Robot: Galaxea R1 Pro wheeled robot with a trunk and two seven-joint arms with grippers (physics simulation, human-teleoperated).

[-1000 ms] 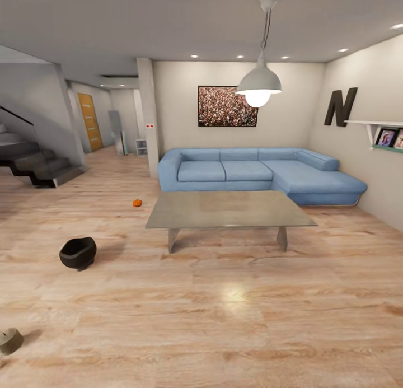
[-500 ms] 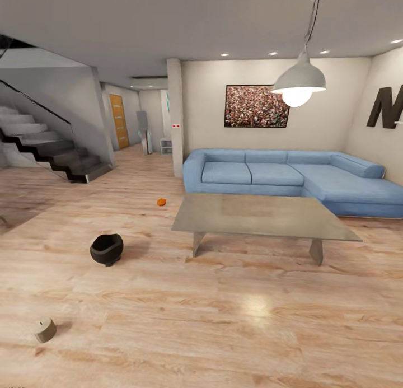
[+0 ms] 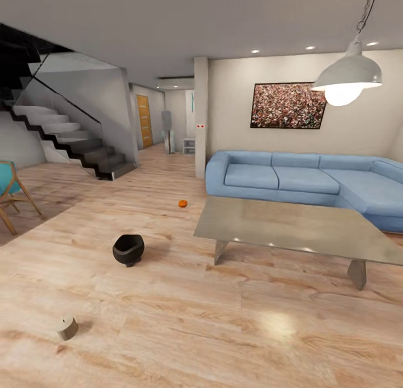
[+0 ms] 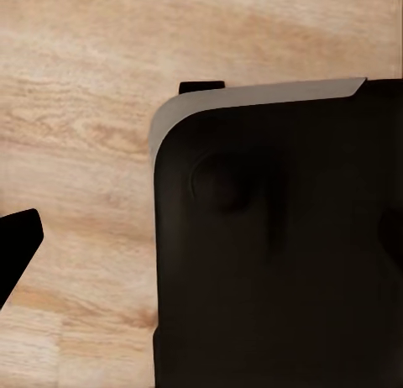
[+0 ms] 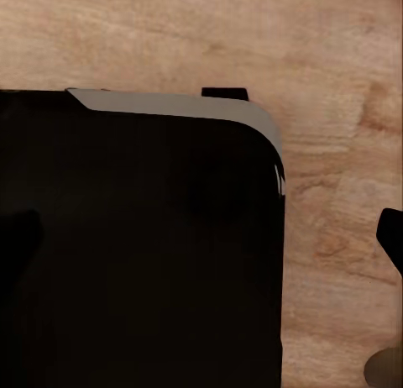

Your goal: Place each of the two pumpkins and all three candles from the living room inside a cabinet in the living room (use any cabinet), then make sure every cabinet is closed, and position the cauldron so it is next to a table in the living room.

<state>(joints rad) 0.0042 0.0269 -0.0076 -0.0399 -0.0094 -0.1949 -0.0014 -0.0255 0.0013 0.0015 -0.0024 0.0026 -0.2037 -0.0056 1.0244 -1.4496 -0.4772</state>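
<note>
Head view: a living room with a pale wood floor (image 3: 224, 332), a blue sofa (image 3: 302, 181) and a staircase (image 3: 73, 141). The grey table (image 3: 291, 228) stands in front of the sofa. One pumpkin (image 3: 182, 203) lies on the floor beyond the table's near corner. The black cauldron (image 3: 128, 249) sits well apart from the table. One candle (image 3: 68, 328) stands upright on the floor nearest the viewer.

Handling, as judged: the candle is light, stiff and prone to roll; grip across its round side. The pumpkin is ribbed; grip around its middle.

Left wrist view and right wrist view: dark robot body over floor; finger state cannot be determined.
</note>
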